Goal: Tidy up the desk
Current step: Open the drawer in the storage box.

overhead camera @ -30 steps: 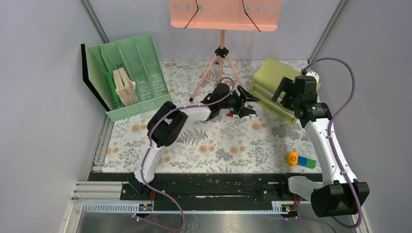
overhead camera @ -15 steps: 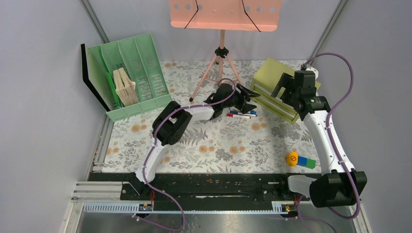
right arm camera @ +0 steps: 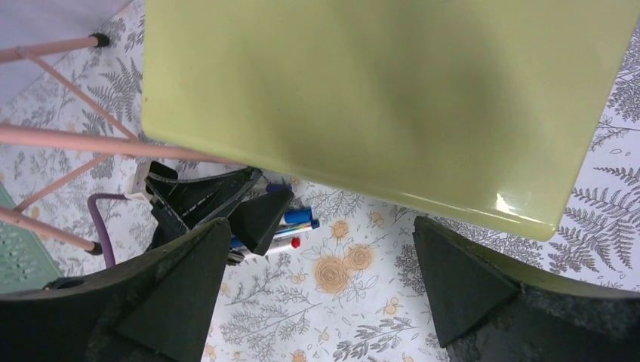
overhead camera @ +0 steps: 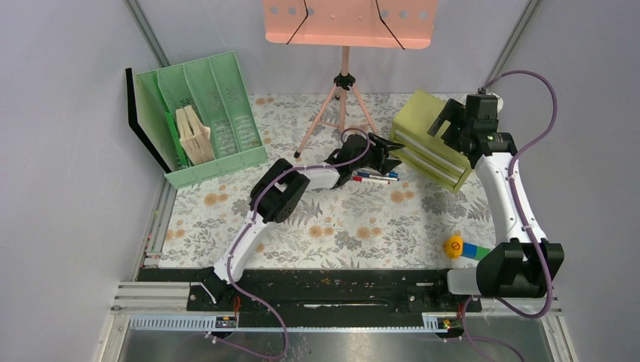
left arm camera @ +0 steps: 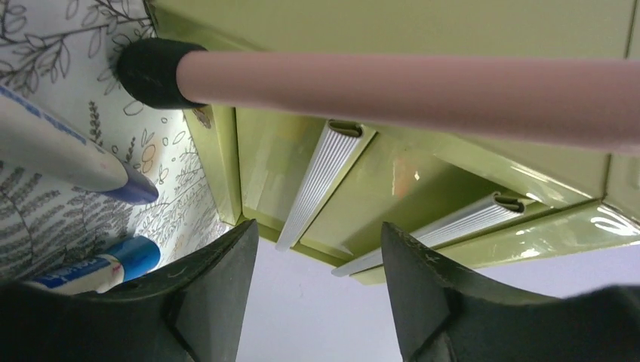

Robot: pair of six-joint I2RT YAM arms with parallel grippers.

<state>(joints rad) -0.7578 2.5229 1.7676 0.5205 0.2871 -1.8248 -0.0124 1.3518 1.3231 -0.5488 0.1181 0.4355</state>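
Notably, drawers [left arm camera: 377,188] hidden from the right wrist face the open left hand [left arm camera: 318,234]; right hand [right arm camera: 321,222] open.

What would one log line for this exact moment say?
task: organize desk | left claw: open, low beside pens, facing green drawer unit | right claw: open, above drawer unit | held: nothing

White-black arms [overhead camera: 243,247], purple cables [overhead camera: 553,96]
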